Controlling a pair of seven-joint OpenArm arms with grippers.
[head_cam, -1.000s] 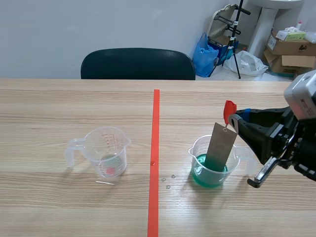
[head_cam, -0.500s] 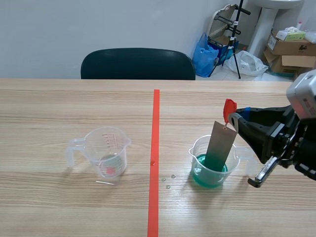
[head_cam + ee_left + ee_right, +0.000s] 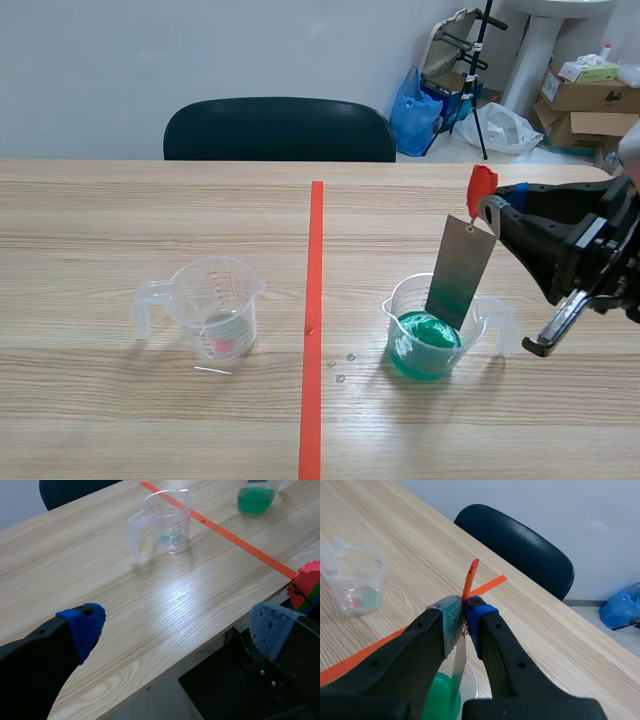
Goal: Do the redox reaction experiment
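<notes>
A grey metal strip (image 3: 461,269) with a red tag (image 3: 481,187) at its top hangs tilted, its lower end inside the clear beaker of green liquid (image 3: 424,341) right of the red line. My right gripper (image 3: 491,210) is shut on the strip's top; in the right wrist view the strip (image 3: 459,666) runs down between the fingers toward the green liquid (image 3: 441,701), with the red tag (image 3: 469,579) above the pads. A second clear beaker (image 3: 215,305) with a little liquid stands left of the line. My left gripper (image 3: 175,625) is open off the table's near edge, far short of that beaker (image 3: 169,520).
An orange-red tape line (image 3: 313,320) splits the wooden table. A few small droplets (image 3: 342,366) lie beside the green beaker. A black chair (image 3: 279,128) stands behind the far edge. Boxes and bags (image 3: 590,92) are on the floor at the back right.
My right gripper has risen, lifting the metal strip higher so less of it sits in the green liquid. The left beaker has not moved.
</notes>
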